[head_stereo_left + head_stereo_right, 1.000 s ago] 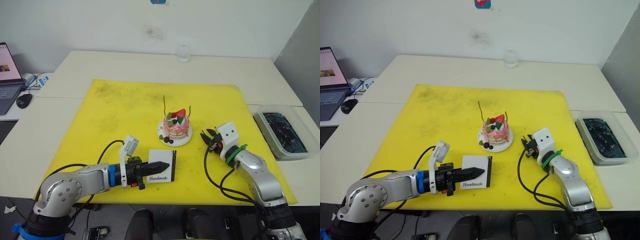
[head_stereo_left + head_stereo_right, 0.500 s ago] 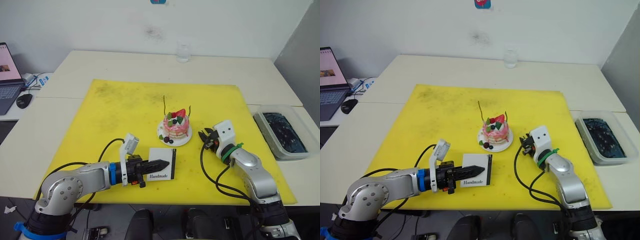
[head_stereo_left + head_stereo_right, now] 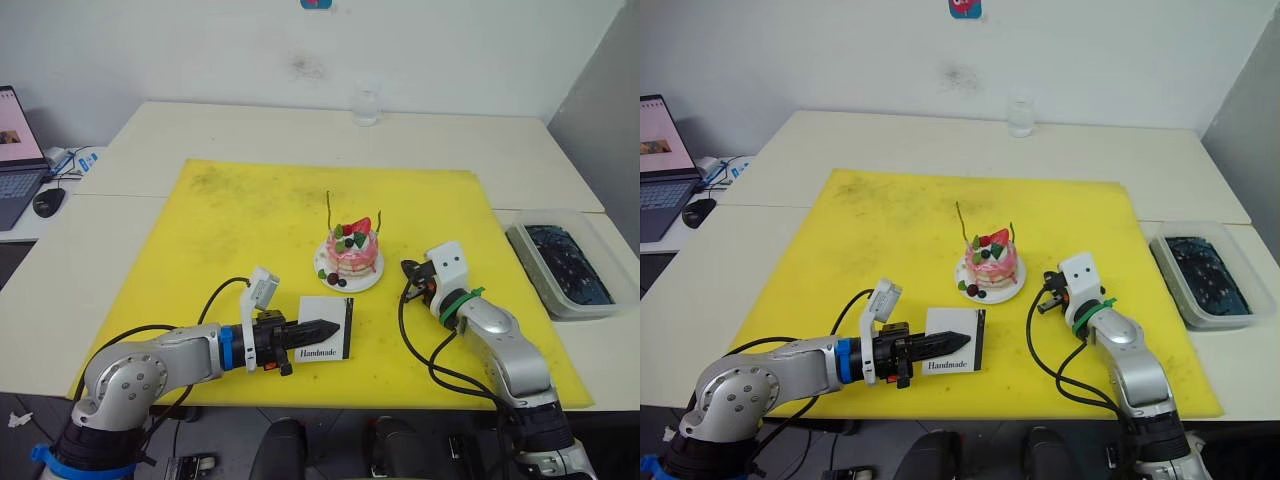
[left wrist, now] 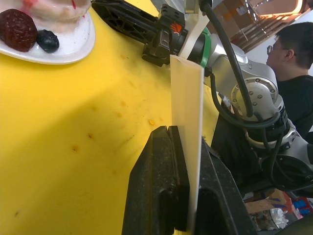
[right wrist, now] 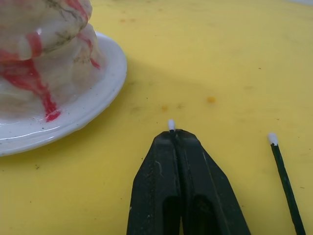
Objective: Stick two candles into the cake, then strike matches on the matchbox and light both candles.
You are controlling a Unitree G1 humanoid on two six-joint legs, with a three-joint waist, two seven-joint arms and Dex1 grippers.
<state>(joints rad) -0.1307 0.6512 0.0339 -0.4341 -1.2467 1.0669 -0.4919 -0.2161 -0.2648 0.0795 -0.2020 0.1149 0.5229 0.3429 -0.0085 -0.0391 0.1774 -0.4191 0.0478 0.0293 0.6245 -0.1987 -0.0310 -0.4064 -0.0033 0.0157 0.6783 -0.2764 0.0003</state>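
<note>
The pink cake (image 3: 352, 252) stands on its white plate (image 3: 330, 281) in the middle of the yellow mat (image 3: 260, 220). Two thin candles (image 3: 329, 209) (image 3: 381, 226) rise from it. My left gripper (image 3: 322, 327) is shut on the white matchbox (image 3: 333, 345), holding it on edge in front of the cake; the left wrist view shows the matchbox (image 4: 188, 112) pinched edge-on. My right gripper (image 3: 408, 270) is low on the mat right of the plate. It is shut on a match, whose white tip (image 5: 171, 124) pokes out between the fingertips. A second match (image 5: 286, 182) lies beside it.
A clear bin (image 3: 566, 268) with dark contents sits off the mat at the right. A glass (image 3: 366, 106) stands at the table's far edge. A laptop (image 3: 14, 150) and mouse (image 3: 45, 202) are at the far left. A person (image 4: 292, 63) sits beyond the right arm.
My right gripper has shifted slightly toward the cake plate. The left gripper and matchbox have stayed where they were.
</note>
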